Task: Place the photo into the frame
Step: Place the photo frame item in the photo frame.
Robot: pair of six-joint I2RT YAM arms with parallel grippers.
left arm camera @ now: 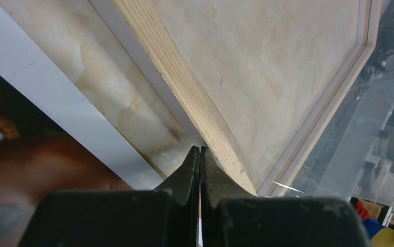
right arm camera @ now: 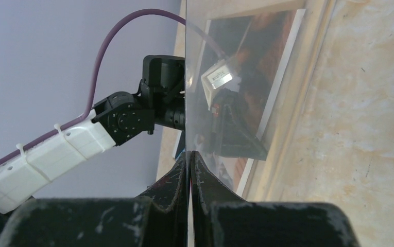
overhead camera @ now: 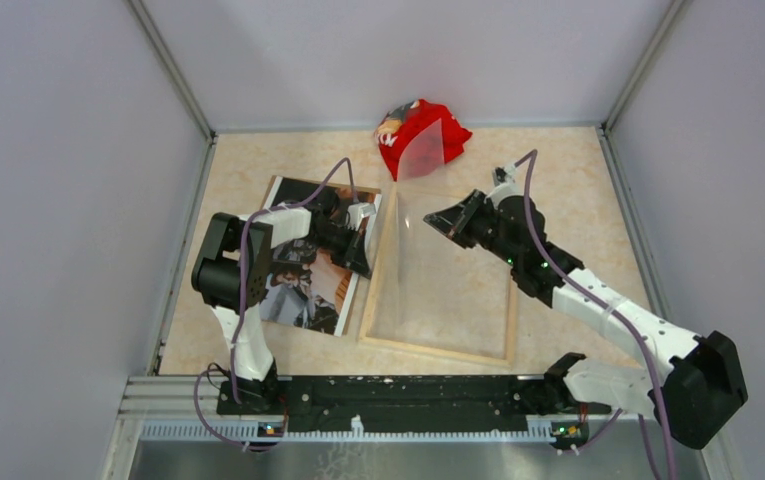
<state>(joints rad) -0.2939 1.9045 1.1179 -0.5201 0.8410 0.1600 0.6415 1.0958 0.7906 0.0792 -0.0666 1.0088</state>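
Observation:
The frame [overhead camera: 438, 350] lies flat mid-table, its pale wood rails up. Its clear pane [overhead camera: 428, 240] is tilted up, standing on the frame's left rail. My right gripper [overhead camera: 436, 222] is shut on the pane's raised edge; in the right wrist view the thin edge [right arm camera: 187, 77] runs straight into the shut gripper [right arm camera: 188, 153]. The photo [overhead camera: 303, 290] lies face up left of the frame, dark with orange-brown patches. My left gripper [overhead camera: 365, 265] is shut, its tips [left arm camera: 200, 150] at the table beside the left wood rail [left arm camera: 184, 87], next to the photo's white border [left arm camera: 55, 103]. Nothing shows between its jaws.
A red cloth item [overhead camera: 423, 135] lies at the back wall, partly behind the raised pane. Grey walls enclose the table on three sides. The left arm [right arm camera: 133, 113] shows through and beside the pane in the right wrist view.

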